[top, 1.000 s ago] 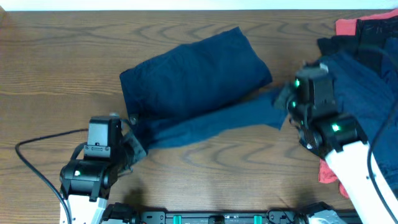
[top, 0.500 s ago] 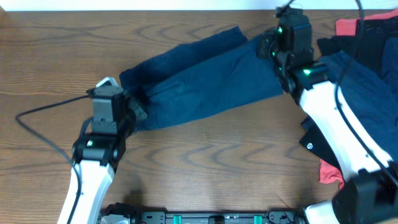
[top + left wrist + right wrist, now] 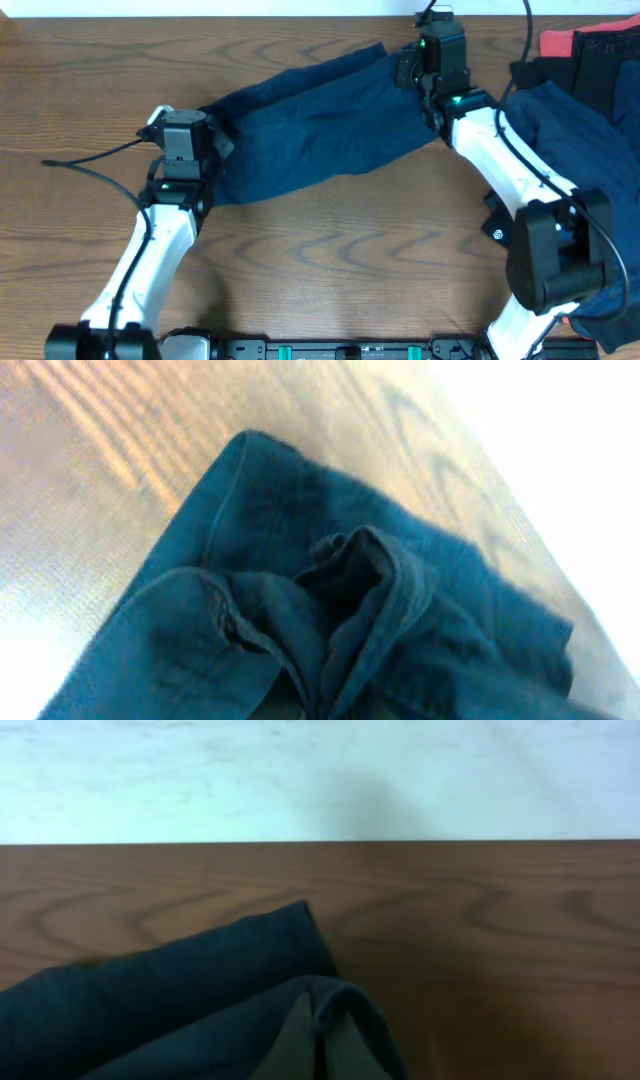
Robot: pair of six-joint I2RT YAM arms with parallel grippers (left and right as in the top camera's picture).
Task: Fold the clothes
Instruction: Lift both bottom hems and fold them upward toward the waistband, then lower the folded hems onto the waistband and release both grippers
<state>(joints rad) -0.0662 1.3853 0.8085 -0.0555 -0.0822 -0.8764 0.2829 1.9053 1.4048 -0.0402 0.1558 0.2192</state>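
Clamped shut on the navy garment (image 3: 320,130), the left gripper (image 3: 214,148) and right gripper (image 3: 407,70) have swung its near edge to the far side, so this fold looks almost laid.

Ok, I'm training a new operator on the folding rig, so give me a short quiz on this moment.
1. True or false: the left claw and the right claw are both shut on the navy garment.
2. Where on the table is the pile of other clothes? A) right end B) left end C) under the navy garment
3. Fill in: the claw holding the garment's end nearer the table's far edge is the ___ one.
Key: 1 true; 2 A; 3 right.
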